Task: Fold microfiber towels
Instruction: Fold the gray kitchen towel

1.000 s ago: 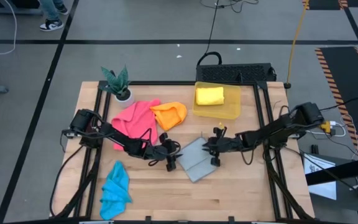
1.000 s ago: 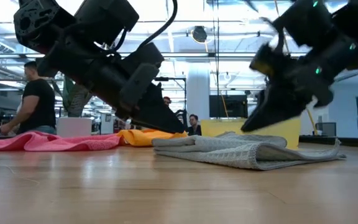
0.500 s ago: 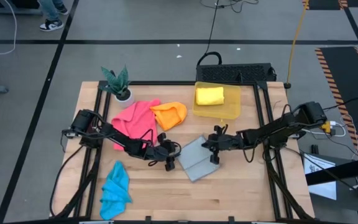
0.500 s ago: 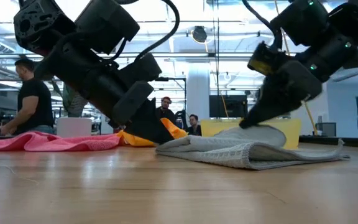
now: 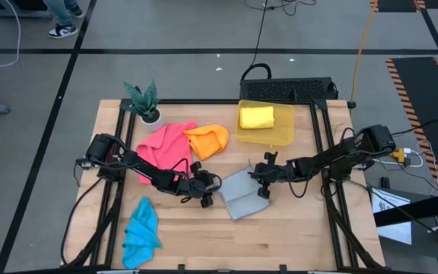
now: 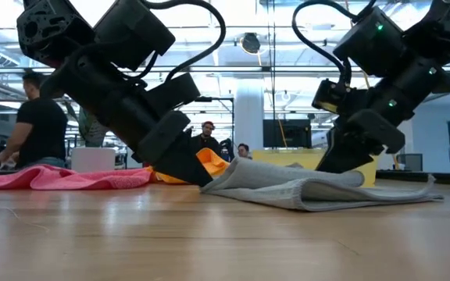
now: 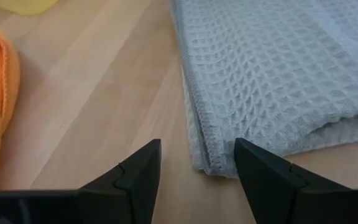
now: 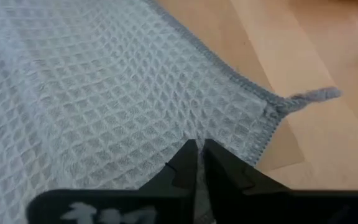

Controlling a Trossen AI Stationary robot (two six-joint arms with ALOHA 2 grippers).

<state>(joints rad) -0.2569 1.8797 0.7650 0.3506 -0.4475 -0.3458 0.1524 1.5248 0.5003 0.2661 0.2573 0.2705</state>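
A pale wooden table [image 5: 280, 236] with a black frame stands on a grey floor. From above, a folded grey waffle-weave microfiber towel [image 5: 238, 196] lies near the table's middle, with the left gripper [image 5: 206, 193] at its left edge and the right gripper [image 5: 262, 180] on its far right corner. A crumpled pink microfiber towel [image 5: 162, 148] and an orange microfiber towel [image 5: 207, 140] lie touching each other behind the left arm, a bright blue microfiber towel [image 5: 140, 232] sits bunched near the front left, and a folded yellow microfiber towel [image 5: 256, 116] rests inside a translucent yellow plastic bin [image 5: 284, 131]. A small potted plant [image 5: 144, 101] stands at the back left corner.

At table height, the grey towel [image 6: 319, 189] lies in flat layers (its fold edge faces the left gripper [image 6: 187, 168]); the right gripper [image 6: 342, 160] presses down on its top. People show in the room behind.

The left wrist camera shows its fingers [image 7: 138, 177] spread apart, straddling the grey towel's folded corner [image 7: 278, 81] without clasping it.

The right wrist camera shows its fingers [image 8: 182, 168] drawn together, pinching the grey towel [image 8: 104, 112] near its hemmed corner.
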